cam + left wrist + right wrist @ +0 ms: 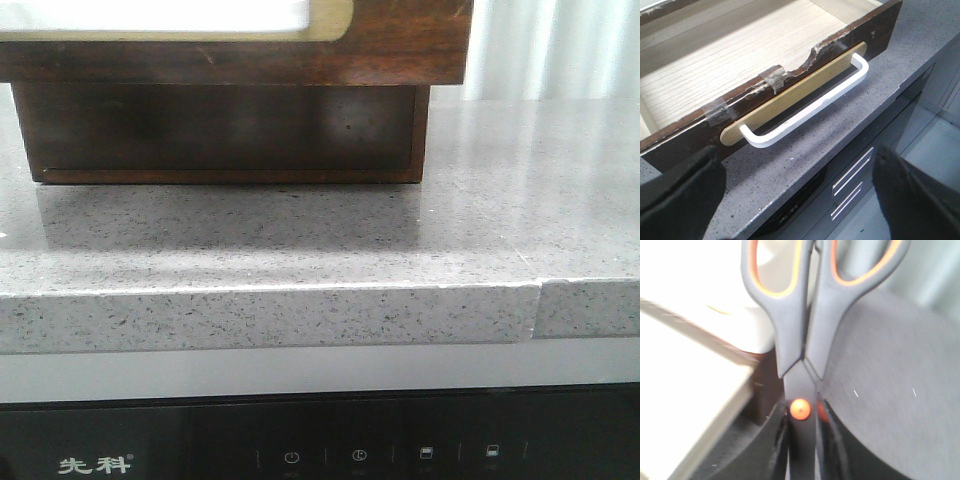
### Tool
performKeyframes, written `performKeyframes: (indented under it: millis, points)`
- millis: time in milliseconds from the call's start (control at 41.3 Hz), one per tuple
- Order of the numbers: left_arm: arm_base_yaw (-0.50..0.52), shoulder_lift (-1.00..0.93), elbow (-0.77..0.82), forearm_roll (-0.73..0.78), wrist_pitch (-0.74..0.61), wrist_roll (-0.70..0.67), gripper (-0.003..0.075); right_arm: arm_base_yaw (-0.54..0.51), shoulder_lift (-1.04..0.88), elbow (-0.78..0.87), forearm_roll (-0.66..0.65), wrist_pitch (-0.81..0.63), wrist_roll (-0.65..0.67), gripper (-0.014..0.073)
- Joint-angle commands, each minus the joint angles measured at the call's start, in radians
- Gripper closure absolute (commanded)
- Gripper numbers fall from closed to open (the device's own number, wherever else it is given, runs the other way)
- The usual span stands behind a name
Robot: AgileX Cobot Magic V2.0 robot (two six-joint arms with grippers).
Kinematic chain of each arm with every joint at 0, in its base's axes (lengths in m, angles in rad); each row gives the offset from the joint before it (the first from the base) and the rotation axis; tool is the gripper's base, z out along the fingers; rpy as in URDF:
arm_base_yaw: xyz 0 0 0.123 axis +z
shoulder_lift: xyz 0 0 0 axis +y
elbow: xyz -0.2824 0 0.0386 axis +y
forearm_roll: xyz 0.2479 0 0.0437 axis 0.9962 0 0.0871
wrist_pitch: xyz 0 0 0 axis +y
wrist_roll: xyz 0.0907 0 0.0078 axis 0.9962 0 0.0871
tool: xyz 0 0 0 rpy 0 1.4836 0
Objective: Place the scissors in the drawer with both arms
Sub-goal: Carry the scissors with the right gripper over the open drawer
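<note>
scissors (805,315) are seen clamped at the blades between the right gripper (802,450) fingers, long axis running away from the wrist, handles outermost. drawer (740,65) is pulled open, pale floor bare, just beyond the left gripper (795,200), whose fingers are spread and empty. scissors are judged to need carrying over the opening; the right arm is nearer them.

— Where does the cabinet (230,100) stand?
— On the counter (400,250), at the back and to the left, its drawer (755,65) pulled out toward the counter's front edge.
— And the handle (810,107)?
— On the drawer's front panel, below the notch (812,52), over a flat strip (790,97) fixed to that panel.
— The scissors (805,315)?
— Between the right gripper (802,440) fingers, blades pinched, loops pointing away. The left gripper (790,200) hangs before the handle, fingers apart.
</note>
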Motion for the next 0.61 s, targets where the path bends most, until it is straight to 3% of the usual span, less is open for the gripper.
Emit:
performKeyframes:
  millis: [0,266,581]
  points:
    - [-0.006,0.011,-0.034,-0.002,-0.074,-0.007,0.0134,0.08,-0.048,-0.019,0.033,-0.085,-0.082,0.0526]
    - [-0.006,0.011,-0.034,-0.002,-0.074,-0.007,0.0134,0.324,0.019,-0.02,0.064,-0.115,-0.265,0.0526]
    - [-0.006,0.011,-0.034,-0.002,-0.074,-0.007,0.0134,0.436,0.241,-0.139,0.063,-0.071,-0.303,0.0525]
